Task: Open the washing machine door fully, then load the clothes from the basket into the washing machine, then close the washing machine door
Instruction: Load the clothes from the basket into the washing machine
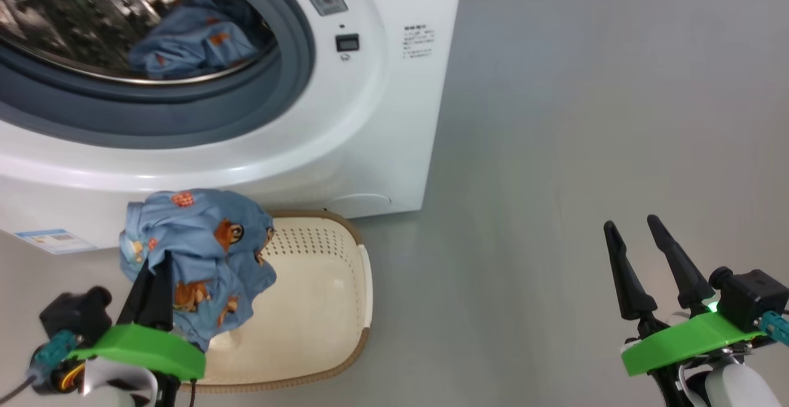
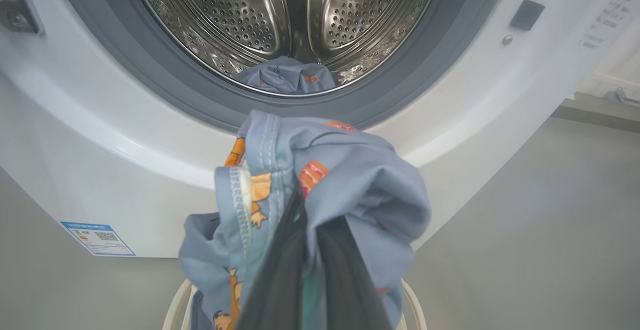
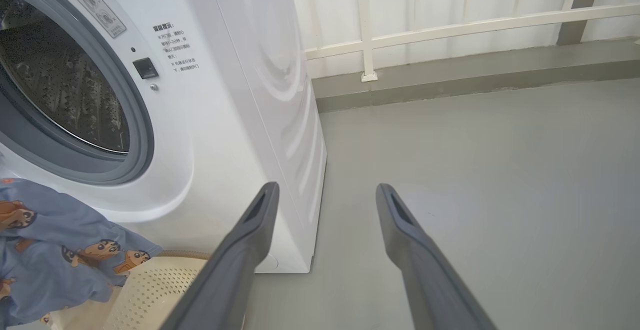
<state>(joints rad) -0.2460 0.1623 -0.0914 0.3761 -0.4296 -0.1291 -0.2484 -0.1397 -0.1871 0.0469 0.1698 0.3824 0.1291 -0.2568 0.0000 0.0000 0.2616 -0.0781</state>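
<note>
Presently, the left pincer (image 1: pixel 154 266), at the lower left of the head view, is closed on a light blue fabric garment printed with orange-brown cartoon figures (image 1: pixel 197 240). The cloth bunches over both dark fingers and hangs over the small cream perforated plastic basket with a brown braided rim (image 1: pixel 354 271). Whether the garment's lower edge touches the basket cannot be told. The basket stands on the grey floor (image 1: pixel 585 117), just in front of the big white front-loading washing machine (image 1: pixel 382 117), which occupies the upper left of the frame. The drum mouth stands open. A second light blue printed garment (image 1: pixel 191 40) lies at the bottom of the perforated steel drum (image 2: pixel 235 15), behind the grey door gasket (image 1: pixel 290 86). A small blue label sticker (image 1: pixel 52 240) sits low on the machine's front, at the left edge of the frame. The right pincer (image 1: pixel 632 225), at the lower right, has its fingers spread wide and holds nothing; it is over bare floor, well apart from basket and machine. A white railing (image 3: pixel 370 25) runs across the top of the right wrist view.
</note>
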